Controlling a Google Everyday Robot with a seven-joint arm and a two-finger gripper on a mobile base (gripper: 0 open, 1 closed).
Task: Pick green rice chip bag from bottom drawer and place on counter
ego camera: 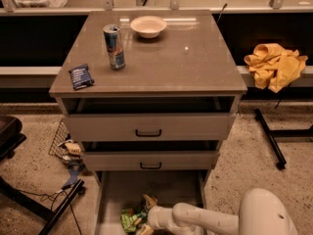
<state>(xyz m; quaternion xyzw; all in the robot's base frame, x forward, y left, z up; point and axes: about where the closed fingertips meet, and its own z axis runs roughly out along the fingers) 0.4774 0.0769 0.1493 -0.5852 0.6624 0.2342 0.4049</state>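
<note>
The green rice chip bag [128, 220] lies crumpled at the front left of the bottom drawer [164, 190], which is pulled out. My gripper [145, 214] is low inside that drawer on the end of the white arm, which comes in from the right. It is open, and its fingers [149, 200] stand spread at the bag's right edge. The bag rests on the drawer floor. The counter [166, 58] is the grey-brown top of the cabinet above.
On the counter stand a drink can [114, 47], a white bowl [148, 26] and a dark blue packet [80, 76]. The two upper drawers [148, 127] are slightly open above the arm. Clutter [66, 148] and a black chair base [56, 214] lie left. A yellow cloth [275, 65] lies right.
</note>
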